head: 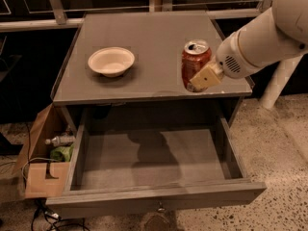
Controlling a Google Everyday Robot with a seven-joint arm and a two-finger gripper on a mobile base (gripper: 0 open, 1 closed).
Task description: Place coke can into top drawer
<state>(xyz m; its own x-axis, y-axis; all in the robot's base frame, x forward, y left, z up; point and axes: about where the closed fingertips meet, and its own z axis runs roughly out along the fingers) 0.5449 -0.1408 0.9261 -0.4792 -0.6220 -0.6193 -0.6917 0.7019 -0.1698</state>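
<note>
The coke can (194, 59), red with a silver top, is upright over the front right part of the grey cabinet top (144, 37). My gripper (201, 73) comes in from the right on a white arm and is shut on the can. One beige finger (206, 77) shows in front of the can's lower half; the other is hidden behind it. The top drawer (192, 153) is pulled wide open below the can, with a bare grey bottom and a small knob (159, 208) on its front.
A white bowl (111, 61) sits on the cabinet top at the left. A cardboard box (38, 179) with a bottle (60, 140) and a green item stands on the floor at the left. A white post (278, 81) stands at the right.
</note>
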